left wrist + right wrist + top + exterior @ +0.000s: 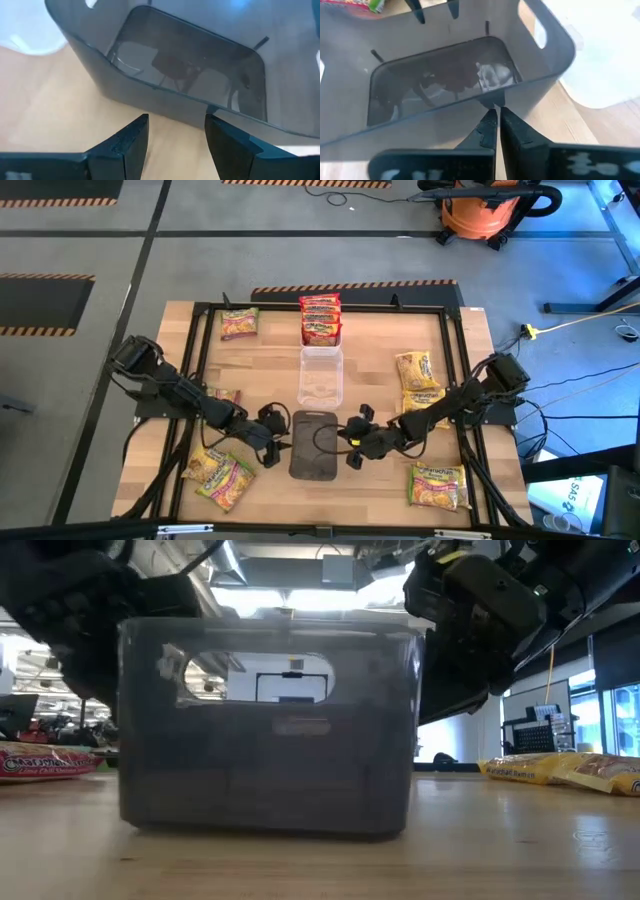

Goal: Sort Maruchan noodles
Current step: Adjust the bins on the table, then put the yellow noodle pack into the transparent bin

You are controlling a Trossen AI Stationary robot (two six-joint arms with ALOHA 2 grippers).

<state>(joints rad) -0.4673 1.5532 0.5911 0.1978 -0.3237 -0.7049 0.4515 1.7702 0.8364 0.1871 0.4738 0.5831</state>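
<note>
Both grippers flank empty dark bin (pixel 313 445) at near centre: left gripper (pixel 270 438) part open, right gripper (pixel 352 442) pinched closed, empty. Noodle packets (pixel 429 406) scattered around; red ones (pixel 320 318) in far bin. Next: reach for loose packet.

Left gripper (pixel 272 436) fingers spread; right gripper (pixel 352 442) fingers closed (both low).

A dark bin (pixel 313 445) sits low-centre on the wooden counter (pixel 370 480); a clear tray (pixel 320 376) lies just above; an orange vacuum (pixel 485 215) stands upper right.
</note>
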